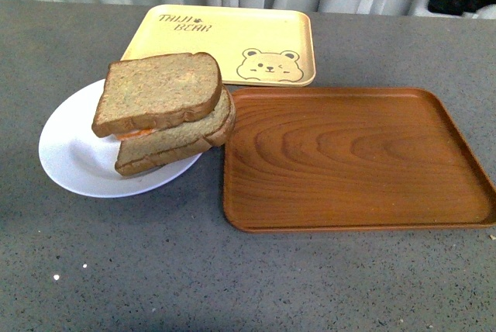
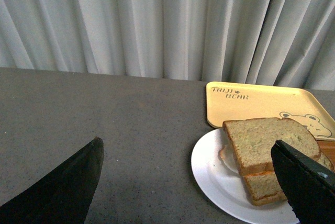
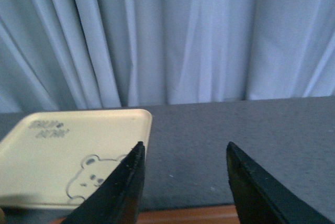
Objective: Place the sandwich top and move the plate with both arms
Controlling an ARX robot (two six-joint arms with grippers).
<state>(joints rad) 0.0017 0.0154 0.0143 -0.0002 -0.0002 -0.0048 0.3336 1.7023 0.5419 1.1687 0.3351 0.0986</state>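
Observation:
The sandwich top, a brownish bread slice, lies on the lower slice, an orange-and-white filling showing between them. The stack sits on the right part of the white plate, its right end overhanging the wooden tray. My left gripper is open, high over the table left of the plate; one fingertip overlaps the sandwich in the picture. My right gripper is open with nothing between its fingers, above the far edge of the wooden tray. Part of my right arm shows in the front view.
A brown wood-grain tray lies right of the plate, close to it. A pale yellow bear tray lies behind both. Grey tabletop runs in front. Pale curtains hang behind the table.

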